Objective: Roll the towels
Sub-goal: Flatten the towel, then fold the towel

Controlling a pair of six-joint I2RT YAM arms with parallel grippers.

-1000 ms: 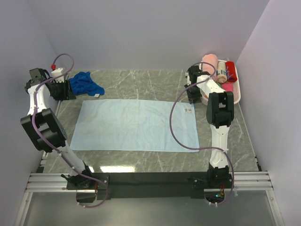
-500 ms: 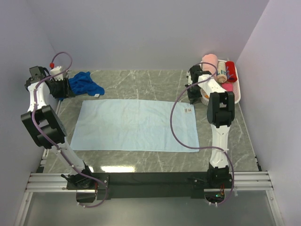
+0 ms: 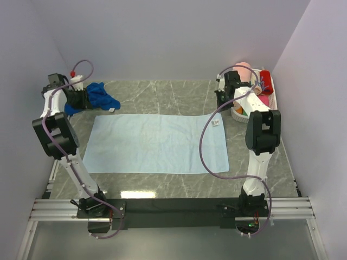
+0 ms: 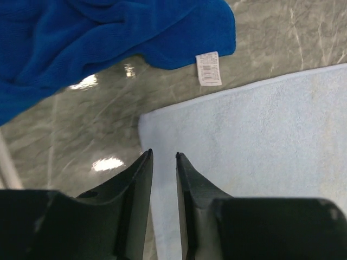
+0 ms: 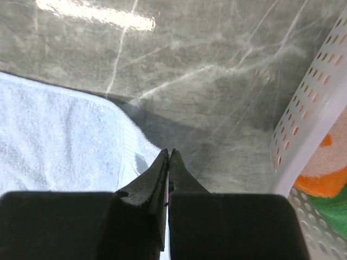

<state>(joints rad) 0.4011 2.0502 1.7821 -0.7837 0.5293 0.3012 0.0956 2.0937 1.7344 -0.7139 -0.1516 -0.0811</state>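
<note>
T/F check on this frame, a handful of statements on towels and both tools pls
1. The pale blue towel is spread out, unrolled. True.
2. The royal blue towel sits in the basket. False: it lies crumpled on the table at the far left, beside the pale one.
3. The right tool is shut at the pale towel's far right corner. True.
4. The left tool gapes wide over bare table. False: its jaws stand narrowly apart over the pale towel's far left corner.
5. The basket is empty. False: it holds rolled towels.
</note>
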